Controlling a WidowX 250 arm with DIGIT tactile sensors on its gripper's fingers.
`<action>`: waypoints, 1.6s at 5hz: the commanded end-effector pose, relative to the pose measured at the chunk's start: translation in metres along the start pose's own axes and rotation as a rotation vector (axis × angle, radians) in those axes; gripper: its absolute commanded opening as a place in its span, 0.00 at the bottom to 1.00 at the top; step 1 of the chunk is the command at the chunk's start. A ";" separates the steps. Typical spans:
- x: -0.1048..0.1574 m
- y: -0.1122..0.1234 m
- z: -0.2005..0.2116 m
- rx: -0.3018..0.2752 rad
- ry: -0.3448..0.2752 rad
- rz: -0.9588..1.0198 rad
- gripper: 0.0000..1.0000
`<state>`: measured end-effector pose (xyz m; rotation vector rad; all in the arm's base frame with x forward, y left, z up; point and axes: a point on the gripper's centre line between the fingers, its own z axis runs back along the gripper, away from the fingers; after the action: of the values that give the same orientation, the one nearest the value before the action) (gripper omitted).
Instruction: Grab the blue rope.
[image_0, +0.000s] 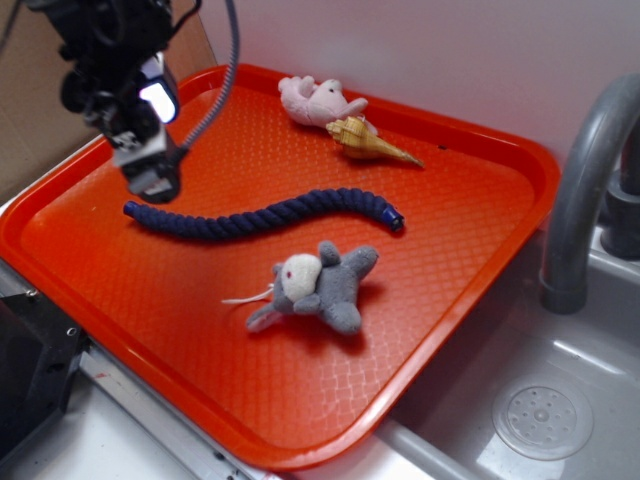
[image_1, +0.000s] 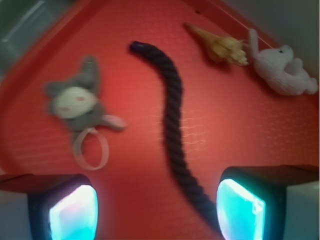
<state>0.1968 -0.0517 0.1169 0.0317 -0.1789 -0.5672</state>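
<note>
The blue rope (image_0: 262, 214) lies in a shallow wave across the middle of the orange tray (image_0: 480, 170), dark navy and twisted. In the wrist view the blue rope (image_1: 172, 115) runs from the upper middle down toward the right finger. My gripper (image_0: 150, 175) hangs over the rope's left end, well above the tray. My gripper (image_1: 157, 210) is open, its glowing pads (image_1: 240, 210) wide apart. The rope's near end passes just inside the right pad, and nothing is held.
A grey plush mouse (image_0: 318, 285) lies in front of the rope. A pink plush toy (image_0: 318, 100) and a tan seashell (image_0: 370, 142) sit near the tray's far rim. A grey faucet (image_0: 585, 190) and sink (image_0: 545, 415) stand to the right.
</note>
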 end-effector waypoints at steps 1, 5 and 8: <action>0.005 0.017 -0.030 0.001 0.013 0.011 1.00; -0.001 0.006 -0.111 -0.048 0.190 -0.055 1.00; -0.007 0.004 -0.118 -0.070 0.193 -0.090 0.00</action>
<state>0.2205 -0.0506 0.0070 0.0295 0.0175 -0.6531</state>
